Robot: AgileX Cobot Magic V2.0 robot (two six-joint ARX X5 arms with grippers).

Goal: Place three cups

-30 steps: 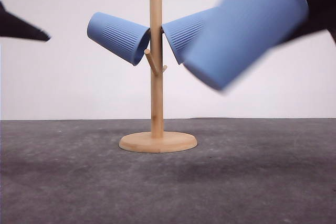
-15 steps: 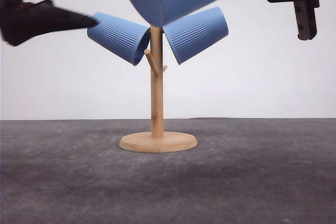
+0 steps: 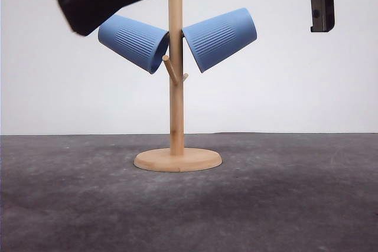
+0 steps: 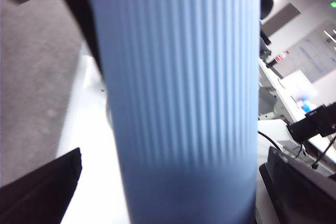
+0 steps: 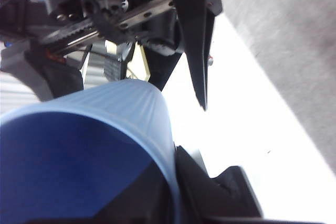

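A wooden peg stand (image 3: 175, 104) stood in the middle of a dark grey table (image 3: 295, 205), against a plain white wall. Two light-blue ribbed cups already hung on it. The left cup (image 3: 133, 42) and the right cup (image 3: 220, 38) each sat mouth-first over a peg on either side of the post. Both were tilted with their bases out and up, so the pegs' upward slant kept them from sliding off.

The third cup (image 4: 178, 103) was not on the stand. It was held in the air between the two arms, high up, apparently above the top of the post.

In the right wrist view, the right gripper (image 5: 121, 192) appeared clamped on this cup near its open mouth. One dark finger (image 5: 210, 182) pressed against the cup wall. The other was hidden behind the cup, so the hold is a judgement.

In the left wrist view, the left gripper (image 4: 173, 161) had its fingers spread wide on either side of the cup's ribbed body, with pale gaps showing between them and the cup. This looked like a handover being set up. The left gripper surrounded the cup without closing, probably so it could take the cup at an angle suited to a free peg.
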